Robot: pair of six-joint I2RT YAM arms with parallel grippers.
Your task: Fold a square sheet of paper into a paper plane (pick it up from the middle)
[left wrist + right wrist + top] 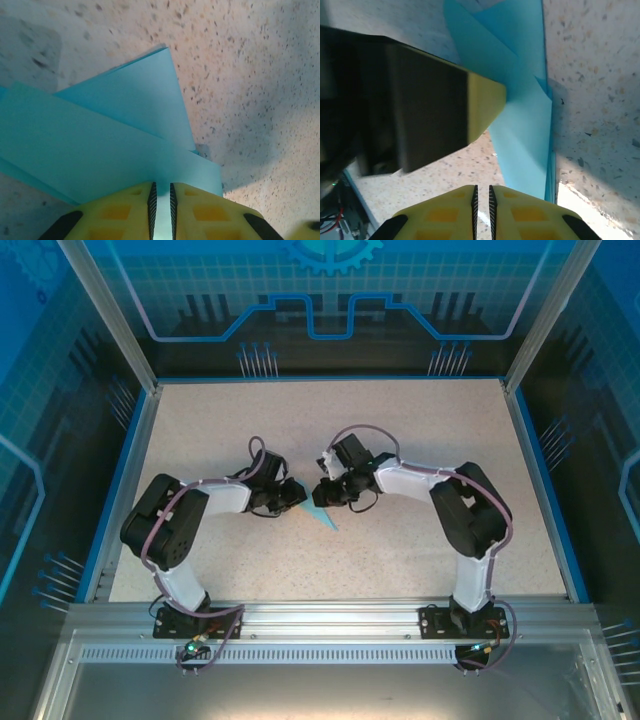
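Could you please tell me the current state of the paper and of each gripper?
Light blue folded paper sheet: creased into overlapping layers, lying loose on the table.
Left gripper: slightly open over the paper.
Right gripper: fingers nearly together, no paper seen between them.

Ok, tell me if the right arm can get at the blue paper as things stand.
Probably yes: the blue paper lies just ahead of the right fingers, nothing between. The left fingers, just over it, sit off to the side. Right fingers need opening first.
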